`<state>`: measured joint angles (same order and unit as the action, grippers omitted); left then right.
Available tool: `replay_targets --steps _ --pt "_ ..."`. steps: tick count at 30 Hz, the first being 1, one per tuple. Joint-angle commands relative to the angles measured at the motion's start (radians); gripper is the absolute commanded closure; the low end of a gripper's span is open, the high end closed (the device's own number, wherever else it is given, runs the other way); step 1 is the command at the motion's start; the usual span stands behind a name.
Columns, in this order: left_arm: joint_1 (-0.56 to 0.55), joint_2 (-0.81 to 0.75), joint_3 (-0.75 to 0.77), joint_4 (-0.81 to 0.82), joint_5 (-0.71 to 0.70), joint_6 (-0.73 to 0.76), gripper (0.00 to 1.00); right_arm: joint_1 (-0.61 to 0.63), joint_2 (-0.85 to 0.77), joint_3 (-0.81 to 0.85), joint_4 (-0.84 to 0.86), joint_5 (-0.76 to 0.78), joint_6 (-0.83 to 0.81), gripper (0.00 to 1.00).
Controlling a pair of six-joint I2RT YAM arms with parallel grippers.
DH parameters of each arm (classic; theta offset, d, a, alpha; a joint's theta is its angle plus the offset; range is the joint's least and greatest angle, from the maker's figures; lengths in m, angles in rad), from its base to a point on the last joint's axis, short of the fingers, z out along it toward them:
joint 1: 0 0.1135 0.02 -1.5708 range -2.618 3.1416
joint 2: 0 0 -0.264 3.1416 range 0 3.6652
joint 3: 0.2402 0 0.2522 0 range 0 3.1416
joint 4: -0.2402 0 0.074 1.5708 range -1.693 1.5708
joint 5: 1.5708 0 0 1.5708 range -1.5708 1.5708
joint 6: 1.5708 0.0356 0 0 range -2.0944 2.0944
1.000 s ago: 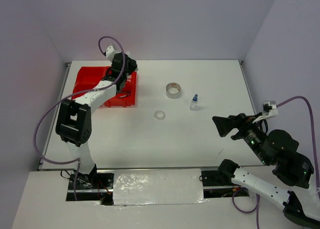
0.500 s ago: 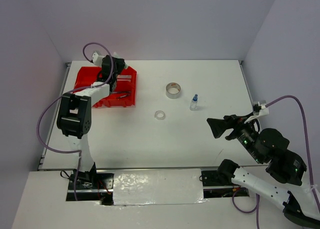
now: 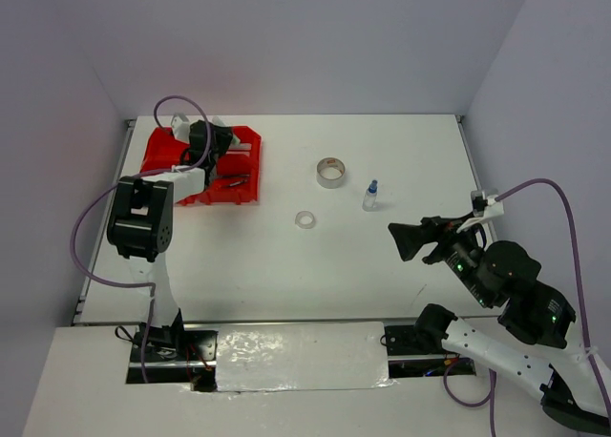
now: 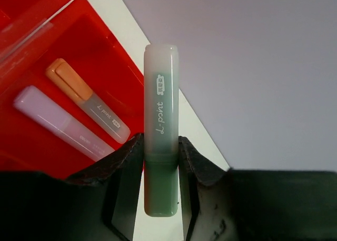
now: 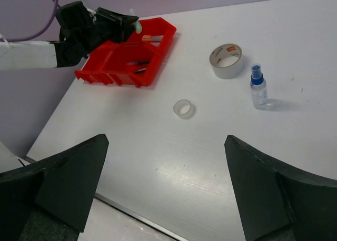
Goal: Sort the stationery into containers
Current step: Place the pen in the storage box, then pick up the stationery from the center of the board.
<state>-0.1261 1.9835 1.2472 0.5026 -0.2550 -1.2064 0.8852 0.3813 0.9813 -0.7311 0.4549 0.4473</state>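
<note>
While left fingers [image 5: 120, 21] clamp a frosted green plastic marker [image 4: 160, 125] over the red plastic divided tray [image 4: 102, 43], right fingers [image 5: 63, 183] gape (empty).

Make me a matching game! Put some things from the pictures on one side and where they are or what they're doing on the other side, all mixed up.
Things:
1. green marker
2. orange marker
3. blue-capped bottle
4. right gripper

Places or states:
A. standing upright on the table
B. open, holding nothing
C. clamped in the left gripper
D. lying in the red tray

Pairs: 1-C, 2-D, 3-A, 4-B
</note>
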Motion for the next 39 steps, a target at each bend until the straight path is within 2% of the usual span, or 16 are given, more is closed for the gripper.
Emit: replay_targets --steps 1,9,13,15,18,20,22,24,25,27,29,33,34,36,39 --pt "0.009 -0.006 -0.009 0.086 0.016 -0.018 0.56 -0.003 0.011 -0.004 0.053 0.001 -0.019 0.0" --pt "0.011 -0.035 -0.028 0.102 0.036 -0.051 0.35 -0.006 0.014 0.003 0.056 -0.007 -0.018 0.0" --pt "0.013 -0.064 -0.034 0.138 0.052 -0.047 0.35 -0.003 0.008 0.007 0.048 -0.002 -0.018 0.0" --pt "0.005 -0.072 -0.011 0.146 0.086 0.005 0.31 -0.003 0.005 0.008 0.047 0.004 -0.018 0.0" --pt "-0.029 -0.084 0.09 0.087 0.166 0.151 0.2 -0.005 0.005 0.007 0.053 0.002 -0.018 0.0" --pt "-0.055 -0.072 0.243 -0.022 0.213 0.29 0.14 -0.003 0.007 0.008 0.053 0.002 -0.016 0.0" --pt "-0.11 -0.037 0.401 -0.148 0.211 0.443 0.1 -0.003 0.007 0.007 0.056 0.002 -0.015 0.0" --pt "-0.191 0.006 0.527 -0.379 0.131 0.542 0.04 -0.003 0.004 0.007 0.053 0.001 -0.01 0.0" --pt "-0.22 0.061 0.62 -0.448 0.093 0.624 0.03 -0.003 0.002 0.005 0.053 -0.001 -0.009 0.0" --pt "-0.292 0.113 0.676 -0.544 0.054 0.683 0.03 -0.003 -0.005 0.003 0.056 -0.002 -0.005 0.0" --pt "-0.325 0.178 0.715 -0.55 0.062 0.715 0.04 -0.003 -0.005 0.005 0.055 -0.008 -0.002 0.0" --pt "-0.374 0.303 0.831 -0.574 0.242 0.74 0.11 -0.003 -0.004 0.029 0.03 -0.009 -0.012 0.0" --pt "-0.383 0.357 0.892 -0.593 0.247 0.763 0.13 -0.005 -0.005 0.036 0.024 -0.004 -0.016 0.0" --pt "-0.418 0.412 0.938 -0.637 0.212 0.792 0.14 -0.003 -0.01 0.049 0.013 -0.001 -0.022 0.0" --pt "-0.449 0.426 0.905 -0.642 0.136 0.806 0.15 -0.003 -0.022 0.05 0.018 -0.007 -0.03 0.0"
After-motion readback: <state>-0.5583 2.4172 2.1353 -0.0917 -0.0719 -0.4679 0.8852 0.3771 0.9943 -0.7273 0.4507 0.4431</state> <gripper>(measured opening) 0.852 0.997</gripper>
